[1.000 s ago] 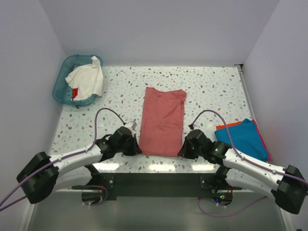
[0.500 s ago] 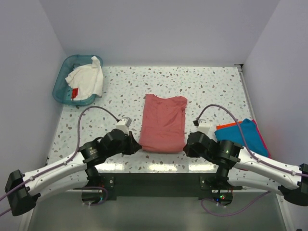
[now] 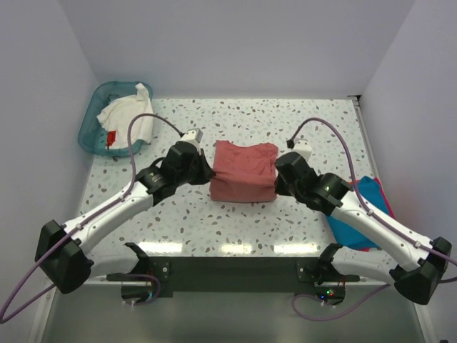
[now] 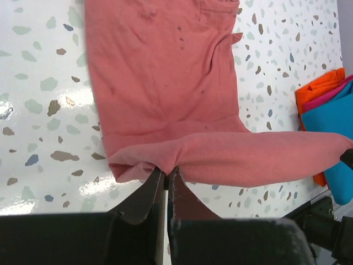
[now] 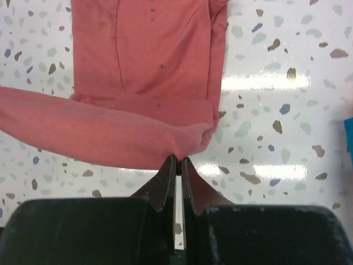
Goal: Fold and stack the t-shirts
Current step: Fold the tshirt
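Observation:
A salmon-red t-shirt (image 3: 244,171) lies mid-table, its near edge lifted off the table and carried over the rest as a fold. My left gripper (image 3: 208,174) is shut on that edge's left corner (image 4: 165,165). My right gripper (image 3: 278,175) is shut on its right corner (image 5: 179,154). Between them the raised hem (image 4: 259,157) hangs stretched above the flat part of the shirt (image 5: 143,49). A white t-shirt (image 3: 128,118) with a small red tag lies in the teal basket (image 3: 91,118). Folded teal-blue (image 3: 371,196) and orange-red (image 4: 317,88) t-shirts sit at the right, partly hidden by my right arm.
The teal basket stands at the table's far left corner. Speckled white tabletop (image 3: 321,128) surrounds the salmon shirt, with walls close on three sides. Both arms' cables (image 3: 146,121) arch over the table.
Both grippers have carried the salmon shirt's near edge up and away from the bases, toward the far edge, doubling the shirt over. The visible shirt is now about half as long.

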### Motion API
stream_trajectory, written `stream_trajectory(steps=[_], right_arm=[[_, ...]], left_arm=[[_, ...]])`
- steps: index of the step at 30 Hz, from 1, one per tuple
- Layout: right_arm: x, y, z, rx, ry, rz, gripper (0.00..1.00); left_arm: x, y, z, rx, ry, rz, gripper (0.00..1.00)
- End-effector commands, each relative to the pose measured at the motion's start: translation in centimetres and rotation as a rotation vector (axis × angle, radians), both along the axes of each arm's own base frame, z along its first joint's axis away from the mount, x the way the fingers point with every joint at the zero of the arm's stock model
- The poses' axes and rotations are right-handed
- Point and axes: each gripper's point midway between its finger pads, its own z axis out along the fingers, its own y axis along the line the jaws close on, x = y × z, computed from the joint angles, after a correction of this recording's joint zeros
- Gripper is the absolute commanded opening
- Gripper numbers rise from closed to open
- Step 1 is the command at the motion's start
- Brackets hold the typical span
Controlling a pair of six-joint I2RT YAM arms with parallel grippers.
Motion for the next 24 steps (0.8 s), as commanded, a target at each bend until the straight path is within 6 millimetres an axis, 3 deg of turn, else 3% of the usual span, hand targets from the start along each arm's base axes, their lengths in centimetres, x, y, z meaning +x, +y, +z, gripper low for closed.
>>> stream_trajectory(steps=[1,2,6,8,9,10,11,12,13,14,15,16,17,18,19,21,22,24], right_arm=[[3.3,1.4,3.4,0.028,-0.085,0.054,0.00],[4.7,1.2,3.0,0.028,-0.076,0.030,0.00],[8.3,1.0,3.2,0.067,-0.068,0.008,0.00],[10.5,0.7,2.8,0.080,-0.048,-0.008,0.00],[11.3,0.7,2.6,0.088,-0.041,-0.009,0.00],[12.7,0.2,3.2,0.113,-0.053,-0.023,0.00],[13.8,0.2,1.9,0.110,-0.019,-0.028,0.00],[15.0,0.2,2.5,0.130,-0.027,-0.031,0.00],[16.1,-0.4,2.1,0.149,-0.011,-0.042,0.00],[17.1,-0.4,1.7,0.154,-0.005,-0.051,0.00],[18.5,-0.4,0.7,0.152,0.015,-0.063,0.00],[19.6,-1.1,-0.2,0.158,0.031,-0.088,0.00],[20.5,-0.8,-0.7,0.184,0.042,-0.075,0.00],[21.6,-0.8,-0.5,0.200,0.034,-0.074,0.00],[22.9,-1.2,-2.8,0.187,0.072,-0.084,0.00],[24.9,-1.0,-3.5,0.195,0.078,-0.079,0.07],[25.7,-1.5,-5.6,0.184,0.117,-0.093,0.24],[27.3,-1.6,-5.8,0.203,0.115,-0.089,0.43]], left_arm=[[3.3,-0.8,2.2,-0.019,-0.068,-0.012,0.00],[4.1,-0.9,1.5,-0.013,-0.050,-0.006,0.00],[8.2,-0.8,2.5,-0.064,-0.075,0.029,0.00],[10.4,-0.1,1.4,-0.061,-0.047,0.058,0.00],[11.5,-0.6,2.5,-0.094,-0.069,0.041,0.00],[13.0,-0.2,1.1,-0.088,-0.040,0.061,0.00],[14.1,-0.4,1.1,-0.102,-0.046,0.057,0.00],[15.5,-0.7,2.2,-0.134,-0.061,0.040,0.00],[16.8,-1.0,0.0,-0.120,-0.016,0.040,0.00],[17.7,-1.2,-0.4,-0.118,-0.007,0.041,0.00],[19.4,-1.5,0.7,-0.134,-0.035,0.034,0.00],[20.5,-1.8,-1.7,-0.124,0.007,0.034,0.00],[21.4,-2.0,-2.2,-0.125,0.012,0.031,0.00],[22.8,-2.3,-1.2,-0.139,-0.009,0.023,0.00],[23.6,-2.4,-3.3,-0.128,0.025,0.026,0.06],[25.2,-2.7,-3.1,-0.158,0.007,0.017,0.33],[25.7,-2.8,-4.4,-0.158,0.024,0.014,0.54],[26.6,-2.9,-3.8,-0.195,0.001,-0.008,0.64]])
